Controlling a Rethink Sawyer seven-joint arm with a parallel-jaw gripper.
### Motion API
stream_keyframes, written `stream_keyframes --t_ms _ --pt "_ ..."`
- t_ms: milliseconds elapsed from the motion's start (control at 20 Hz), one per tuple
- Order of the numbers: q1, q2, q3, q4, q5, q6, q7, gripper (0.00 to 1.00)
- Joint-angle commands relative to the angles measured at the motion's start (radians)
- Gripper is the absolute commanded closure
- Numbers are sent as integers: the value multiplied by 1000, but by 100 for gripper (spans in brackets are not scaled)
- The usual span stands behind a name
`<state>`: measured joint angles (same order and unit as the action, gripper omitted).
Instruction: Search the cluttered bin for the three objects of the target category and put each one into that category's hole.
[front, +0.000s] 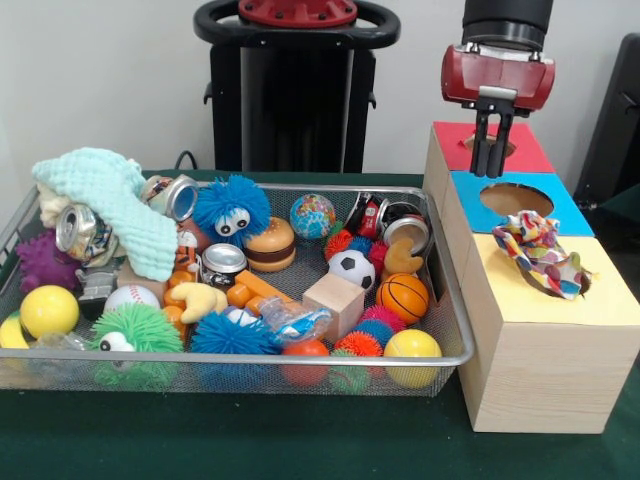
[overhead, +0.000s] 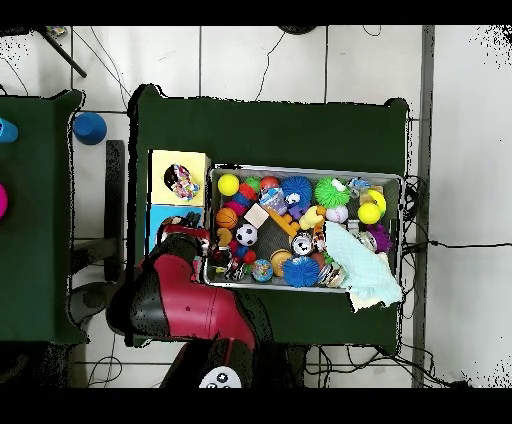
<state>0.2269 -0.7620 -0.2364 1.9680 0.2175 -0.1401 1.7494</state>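
At the left of the front view a mint-green knitted cloth (front: 110, 205) drapes over the upper left corner of the silver wire-mesh bin (front: 300, 362), with a crushed silver drink can (front: 75, 228) just beside it and a purple spiky ball (front: 42, 262) below. Along the bin's lower left lie a plain yellow ball (front: 48, 310), a white baseball (front: 131, 297) and a green fuzzy creature with one eye (front: 135, 335). Toward the middle sit a blue fuzzy ball with googly eyes (front: 231, 210), a toy hamburger (front: 270, 245) and a small globe ball (front: 313, 216); lower down, a plain wooden cube (front: 334, 304) rests beside a black-and-white soccer ball (front: 352, 268). Right of these are an orange mini basketball (front: 404, 297) and a second yellow ball (front: 412, 350) against the bin's front rim.

Right of the bin stands a pale wooden box (front: 545, 370) with three coloured tops — red at the back, blue in the middle, yellow in front. A crumpled multicoloured patterned cloth (front: 540, 252) sits partly in the yellow section's hole.

At the upper right, the red-and-black gripper (front: 491, 150) hangs over the blue section, its dark fingers (front: 482, 145) pointing down, narrow and close together — nothing visibly held. In the overhead view the red arm (overhead: 175, 300) reaches toward the box at the bin's left.
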Motion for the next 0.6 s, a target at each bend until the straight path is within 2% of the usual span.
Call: stream_keyframes --t_ms 50,600 --pt "16 82 -8 -87 28 -98 167 100" --pt "53 120 -20 -99 55 -190 195 100"
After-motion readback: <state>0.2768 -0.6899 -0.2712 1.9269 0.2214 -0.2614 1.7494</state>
